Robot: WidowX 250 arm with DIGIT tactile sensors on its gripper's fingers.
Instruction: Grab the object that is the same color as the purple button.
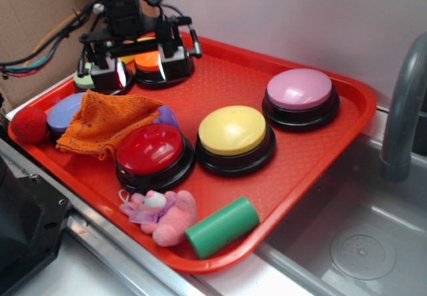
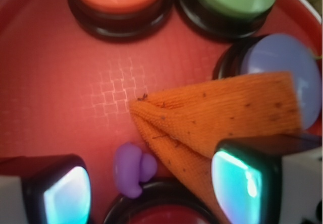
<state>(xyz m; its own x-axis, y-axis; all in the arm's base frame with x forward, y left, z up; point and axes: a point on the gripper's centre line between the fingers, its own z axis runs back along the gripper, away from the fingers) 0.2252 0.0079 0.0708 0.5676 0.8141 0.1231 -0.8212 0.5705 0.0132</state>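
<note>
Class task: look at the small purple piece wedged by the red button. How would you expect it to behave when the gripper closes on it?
The purple piece looks smooth and rounded, so it may slip between closing fingers. Being small, it is probably light and could skid on the tray if nudged. It lies against the red button and orange cloth, which may hinder a clean grasp.

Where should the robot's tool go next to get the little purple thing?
Probably a short slide toward the small purple piece, then down. In the wrist view it lies near the left finger, off centre of the open tool, tucked between the red button and the orange cloth.
</note>
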